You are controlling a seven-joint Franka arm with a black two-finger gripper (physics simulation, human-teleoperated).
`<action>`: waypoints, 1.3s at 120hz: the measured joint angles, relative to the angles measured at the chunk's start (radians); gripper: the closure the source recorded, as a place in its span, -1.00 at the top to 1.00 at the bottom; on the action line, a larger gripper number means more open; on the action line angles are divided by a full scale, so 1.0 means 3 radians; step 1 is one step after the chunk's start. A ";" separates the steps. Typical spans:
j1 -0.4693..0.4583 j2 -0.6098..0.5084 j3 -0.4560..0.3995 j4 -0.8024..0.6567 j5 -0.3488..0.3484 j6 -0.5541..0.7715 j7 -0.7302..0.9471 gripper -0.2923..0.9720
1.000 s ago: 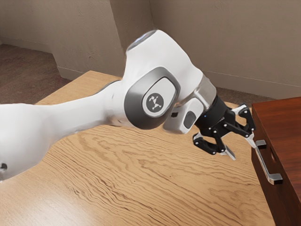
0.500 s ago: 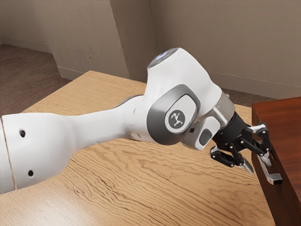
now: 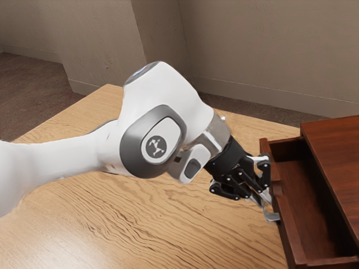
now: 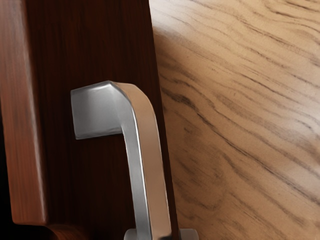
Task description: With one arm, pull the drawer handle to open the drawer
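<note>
Fingers of the black gripper (image 3: 265,186) stand drawn close together on the drawer's front, clamped on the metal handle (image 3: 272,215) from two sides; the pads' own contact is masked by the gripper's dark linkage in the exterior view, so the exact line of the grip is hard to make out; only the handle's near end pokes out below the fingers as a small grey bracket, the rest of the bar being covered by the hand.

The drawer (image 3: 283,208) stands pulled out from the dark wooden cabinet (image 3: 336,151) toward the exterior view's left, its hollow open to the camera; its near corner and the cabinet's lower part are cut off by the picture's lower and right edges. The cabinet rests on the pale wooden table (image 3: 140,224), at the exterior view's right. The white arm (image 3: 151,143) reaches across the table from the exterior view's left; its bulky elbow joint covers much of the table behind it, and its base end runs out of the picture.

From the wrist camera the handle (image 4: 137,150) shows close up as a bent silver bar, one foot fixed to the drawer's dark red-brown front (image 4: 90,45), the bar running down out of the picture; a small pale grey piece crosses it at the lower edge, too cropped to name. Beside the drawer front lies the table's grain (image 4: 240,110).
</note>
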 joint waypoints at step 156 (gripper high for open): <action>-0.0266 -0.1017 0.0654 -0.0428 0.0394 -0.0258 0.0270 -0.07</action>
